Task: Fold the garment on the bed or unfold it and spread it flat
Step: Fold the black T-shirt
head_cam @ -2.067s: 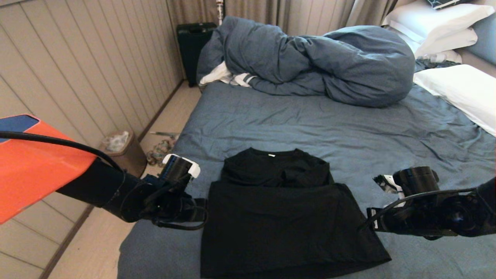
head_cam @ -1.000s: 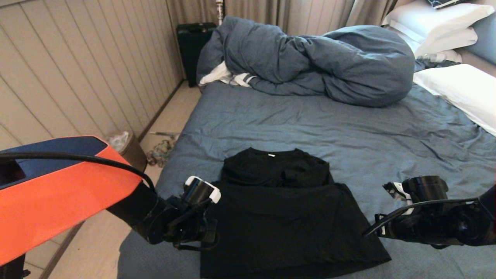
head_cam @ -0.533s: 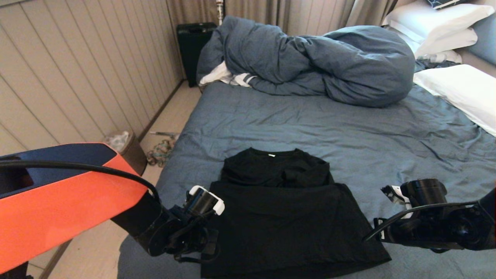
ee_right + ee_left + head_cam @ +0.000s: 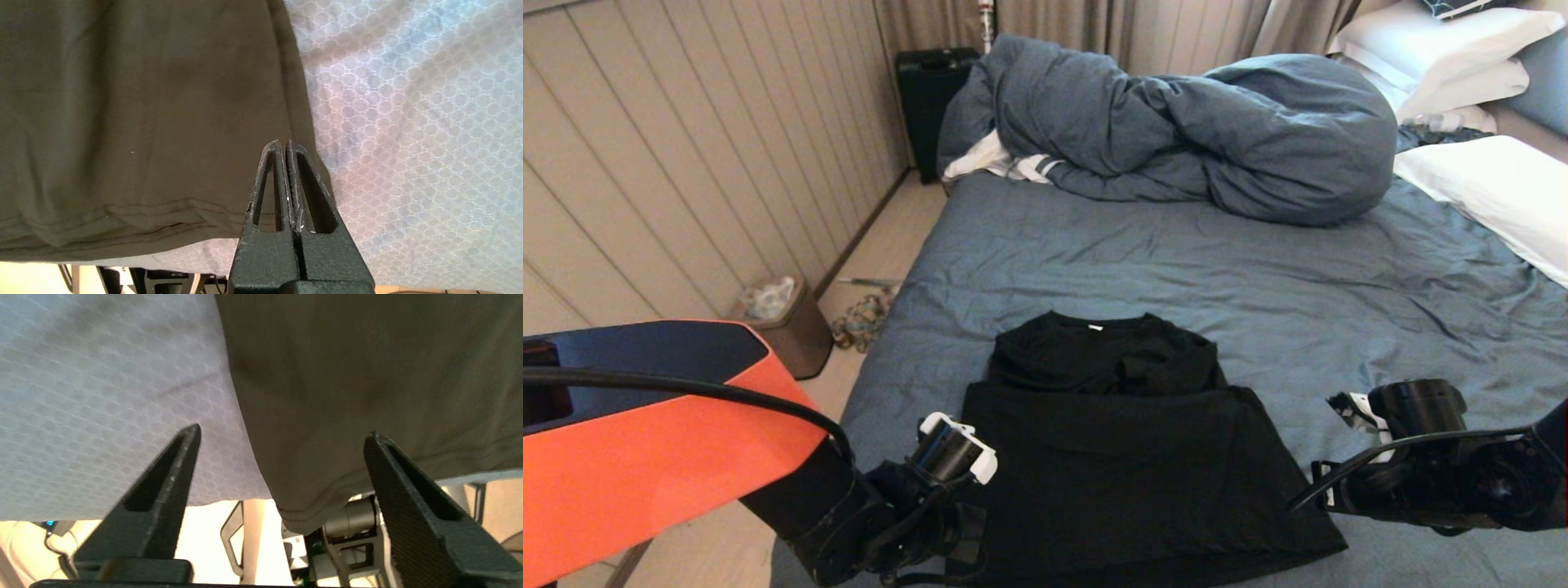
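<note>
Garment [image 4: 1127,457] lies partly folded on the bed [image 4: 1176,245]; its near corner sits between my left hand's [image 4: 282,435] wide-spread fingers. Right hand [image 4: 284,143] pinched shut, empty, over the opposite hem corner. Likely next: close left on that corner, open right to match.

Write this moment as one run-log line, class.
left gripper: open, straddling black cotton T-shirt corner | right gripper: shut at opposite edge | blue-grey bed sheet: underneath

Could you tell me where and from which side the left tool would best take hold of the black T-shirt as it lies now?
Probably at the near left hem corner of the T-shirt, coming in from the bed's foot edge. In the left wrist view that corner hangs free past the mattress edge, between the fingers of the open left tool, so one finger could slide under it. The right tool is shut at the other corner.
</note>
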